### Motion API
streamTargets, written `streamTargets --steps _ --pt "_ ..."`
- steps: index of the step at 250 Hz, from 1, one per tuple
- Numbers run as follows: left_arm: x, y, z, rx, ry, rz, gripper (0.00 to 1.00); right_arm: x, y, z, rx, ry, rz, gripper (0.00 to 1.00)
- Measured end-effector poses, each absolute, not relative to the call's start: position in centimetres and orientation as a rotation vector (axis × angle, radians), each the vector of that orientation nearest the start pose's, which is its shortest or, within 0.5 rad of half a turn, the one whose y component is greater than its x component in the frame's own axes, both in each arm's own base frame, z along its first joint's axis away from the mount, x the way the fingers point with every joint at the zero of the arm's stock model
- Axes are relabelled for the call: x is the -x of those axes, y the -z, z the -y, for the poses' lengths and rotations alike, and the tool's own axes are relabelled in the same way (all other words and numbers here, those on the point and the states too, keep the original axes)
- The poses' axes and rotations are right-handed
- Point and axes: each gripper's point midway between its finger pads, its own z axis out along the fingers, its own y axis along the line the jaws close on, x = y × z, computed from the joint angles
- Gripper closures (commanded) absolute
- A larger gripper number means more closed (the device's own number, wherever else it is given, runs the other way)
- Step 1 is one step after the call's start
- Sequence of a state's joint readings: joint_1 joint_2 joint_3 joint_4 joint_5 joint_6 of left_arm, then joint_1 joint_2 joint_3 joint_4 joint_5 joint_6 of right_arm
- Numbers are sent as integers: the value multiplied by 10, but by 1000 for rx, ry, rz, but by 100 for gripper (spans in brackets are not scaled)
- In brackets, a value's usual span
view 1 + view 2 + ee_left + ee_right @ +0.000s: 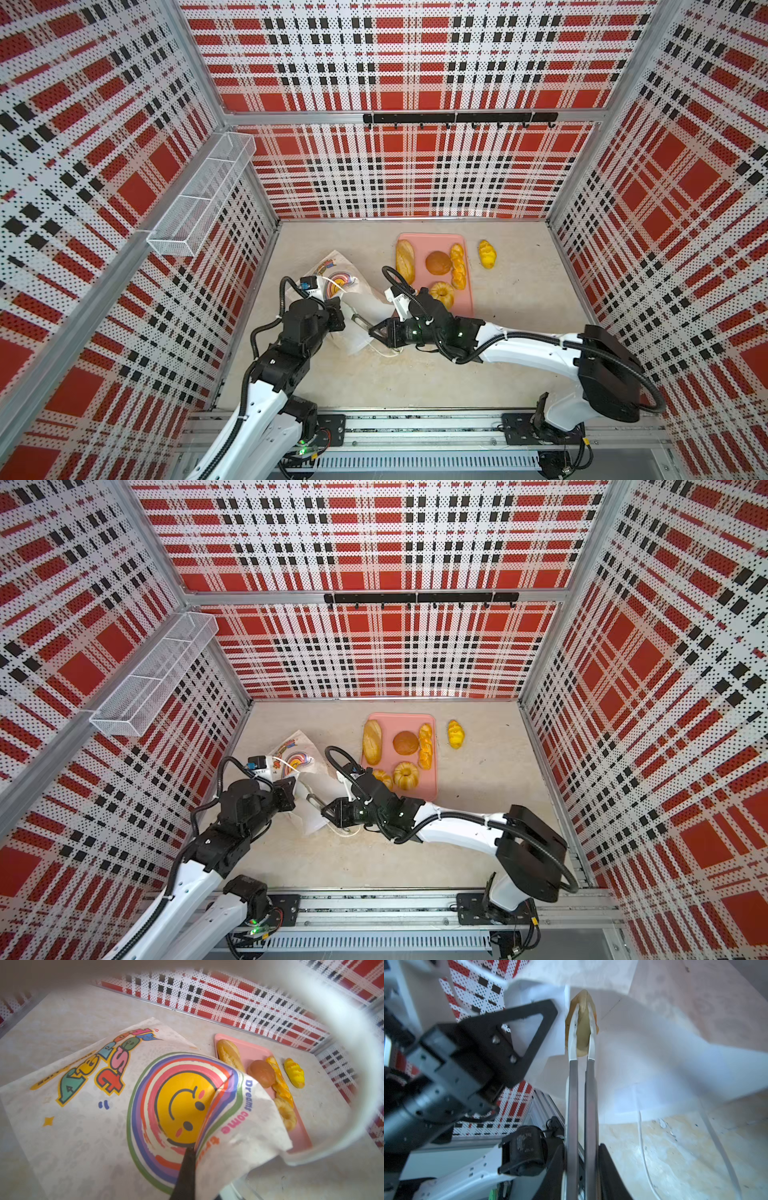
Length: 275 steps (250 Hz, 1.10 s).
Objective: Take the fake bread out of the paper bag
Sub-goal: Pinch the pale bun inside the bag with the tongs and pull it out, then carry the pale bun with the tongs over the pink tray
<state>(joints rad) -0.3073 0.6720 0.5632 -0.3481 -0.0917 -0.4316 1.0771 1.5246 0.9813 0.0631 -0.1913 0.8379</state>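
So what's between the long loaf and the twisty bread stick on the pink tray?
The round brown bun lies between the long loaf and the braided stick on the pink tray, clear in both top views.

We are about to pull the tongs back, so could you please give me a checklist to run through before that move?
1. Left gripper pinches the upper edge of the paper bag at its mouth: ok.
2. Right gripper is clamped on the tongs: ok.
3. The tong tips are closed on the small bread piece inside the bag: ok.
4. The cord handle lies loose on the table by the bag mouth; whether it will snag: cannot tell.
5. The pink tray has a bare patch for a drop: ok.
6. Whether more bread lies deeper in the bag: cannot tell.
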Motion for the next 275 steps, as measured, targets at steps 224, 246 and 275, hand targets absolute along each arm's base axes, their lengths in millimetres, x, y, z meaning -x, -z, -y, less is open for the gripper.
streamTargets --steps 224,246,275 --pt "-279 -176 38 457 423 -2210 100 -278 -289 -235 478 -253 -2233 100" --pt "-273 -172 38 456 440 -2209 100 -301 -285 -222 491 -118 -2237 100" --pt "-269 -173 39 450 458 -2195 100 -331 -266 -213 548 65 -2272 100"
